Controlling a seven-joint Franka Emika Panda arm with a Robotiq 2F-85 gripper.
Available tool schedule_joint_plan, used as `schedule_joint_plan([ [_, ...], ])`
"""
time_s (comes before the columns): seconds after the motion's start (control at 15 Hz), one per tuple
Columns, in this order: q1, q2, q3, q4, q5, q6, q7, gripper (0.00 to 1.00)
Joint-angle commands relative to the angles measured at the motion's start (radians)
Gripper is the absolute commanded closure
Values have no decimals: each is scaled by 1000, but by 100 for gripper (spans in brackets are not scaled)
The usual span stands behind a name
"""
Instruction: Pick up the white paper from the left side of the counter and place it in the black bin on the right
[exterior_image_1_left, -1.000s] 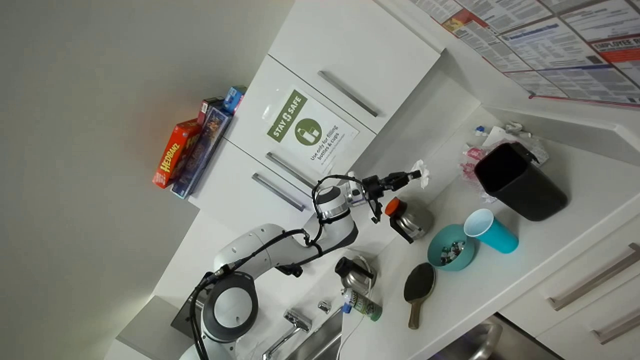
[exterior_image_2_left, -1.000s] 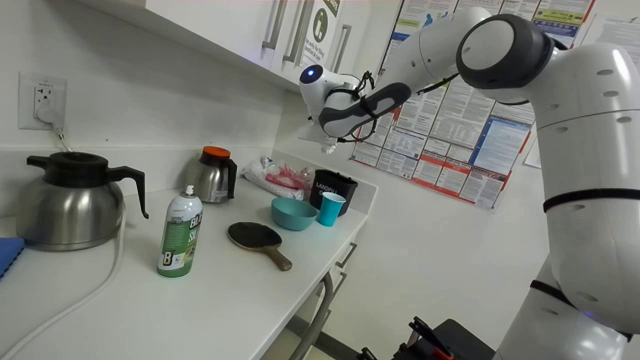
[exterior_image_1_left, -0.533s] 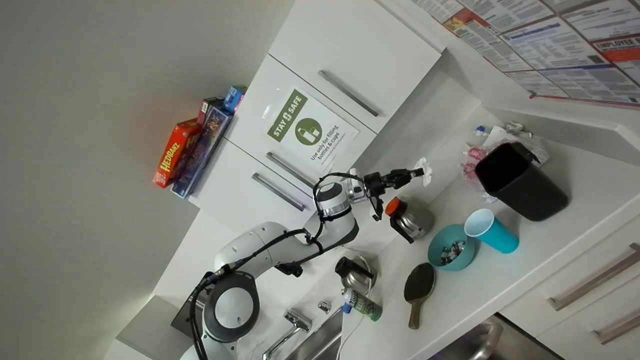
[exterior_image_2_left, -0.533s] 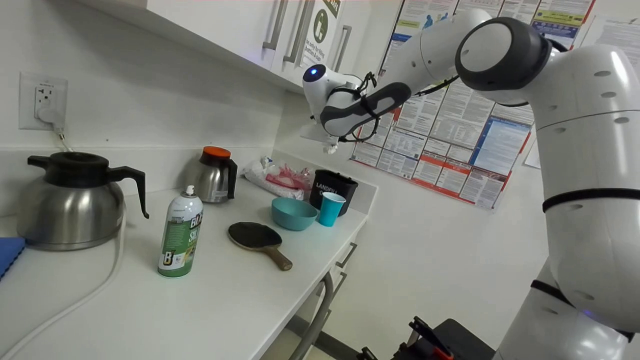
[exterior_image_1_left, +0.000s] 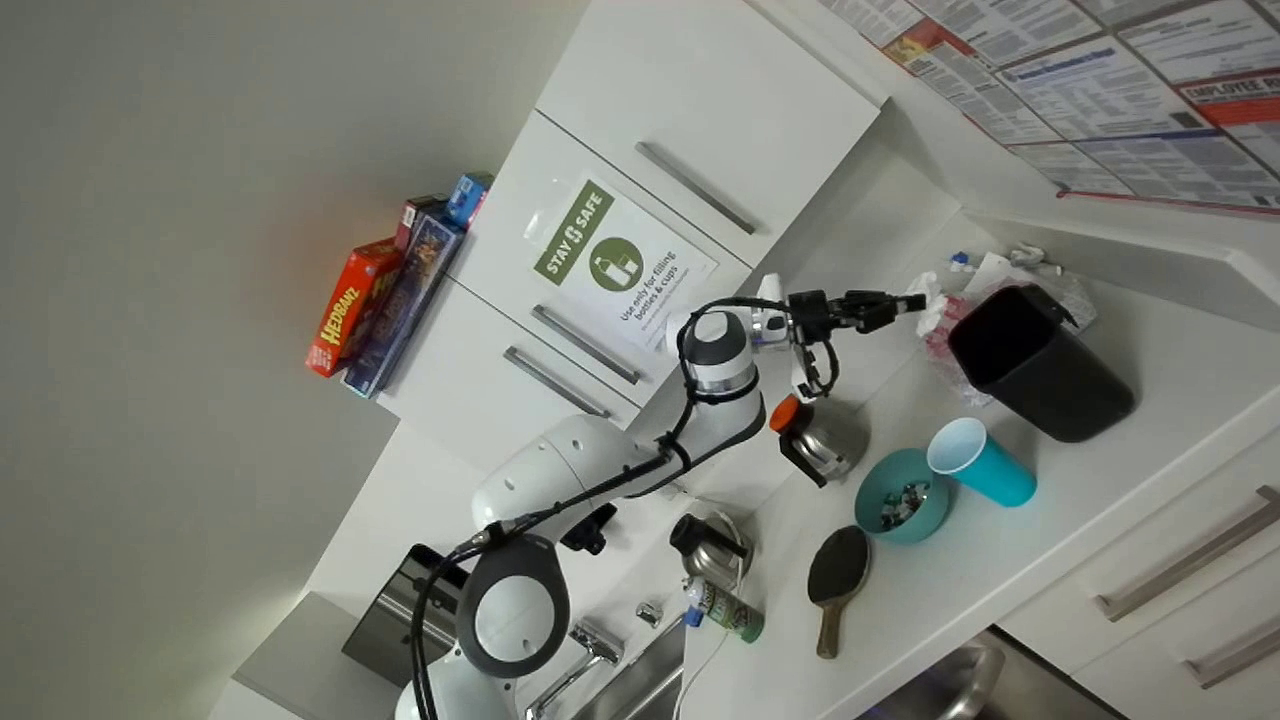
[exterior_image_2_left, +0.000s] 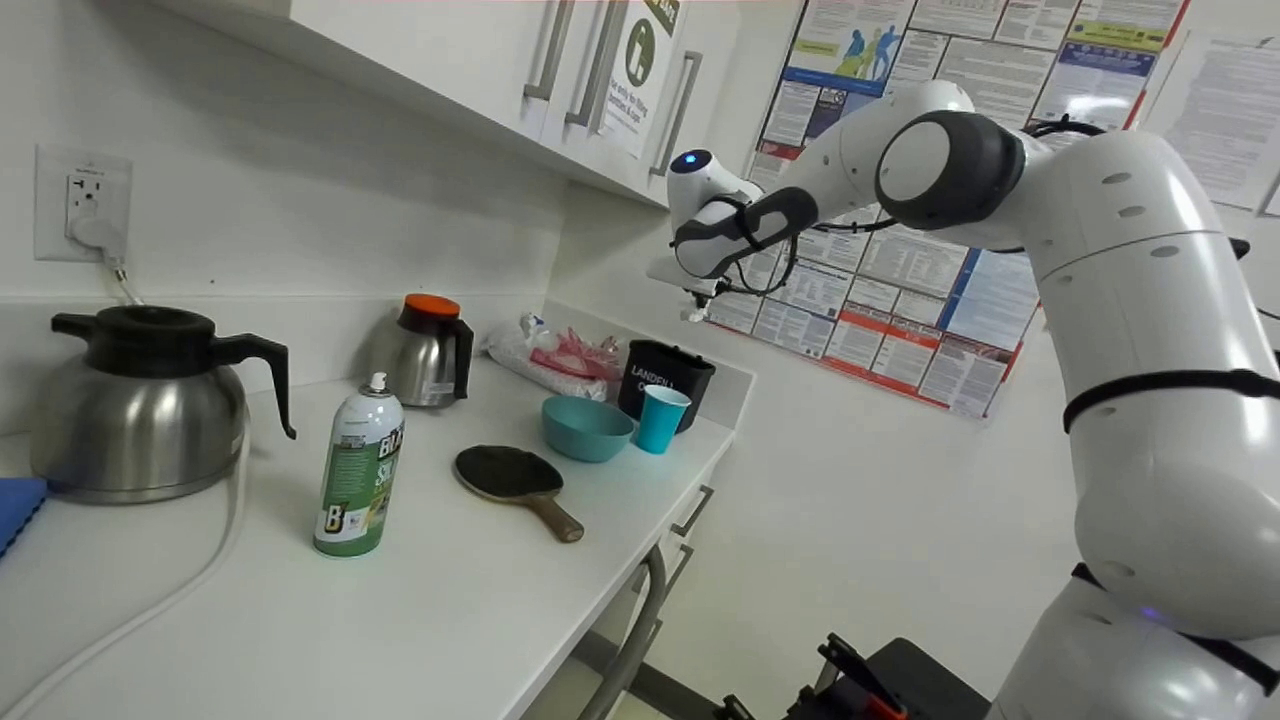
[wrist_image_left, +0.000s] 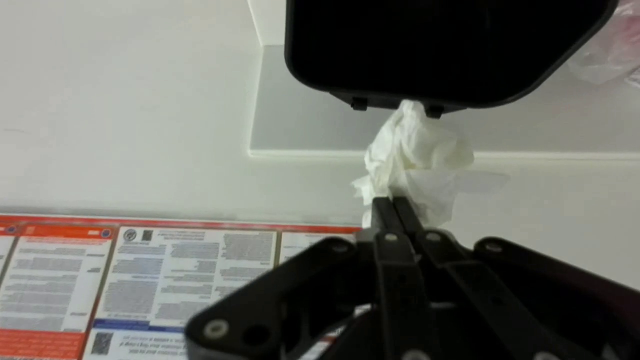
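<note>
Pinching the crumpled white paper (wrist_image_left: 420, 160), the black pincer (wrist_image_left: 392, 201) holds it up high nr the boxy black bin (exterior_image_1_left: 1075, 385); can't tell if it's over the hole. Best get it abv the mid, dip low, then let go, no rush.

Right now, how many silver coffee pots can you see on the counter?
2. On the counter, the orange-lidded steel carafe stands between the plastic bag and the black-lidded steel carafe, which is near the spray can. More could be outside these views.
</note>
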Motion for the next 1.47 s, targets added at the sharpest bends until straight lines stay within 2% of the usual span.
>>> schedule_joint_plan([
  [0.0, -41, 106, 15, 134, 213, 23, -205, 100],
  [0.27, -14, 171, -41, 222, 412, -17, -344, 100],
  [0.33, -9, 182, -54, 240, 442, -26, -353, 81],
  [0.4, -7, 191, -66, 255, 467, -31, -360, 72],
  [0.6, -5, 209, -95, 294, 517, -44, -368, 52],
  [0.67, -28, 207, -64, 298, 489, -48, -349, 43],
  [1.07, -38, 211, -45, 333, 505, -113, -381, 1],
  [1.4, -44, 221, -25, 371, 515, -196, -381, 0],
])
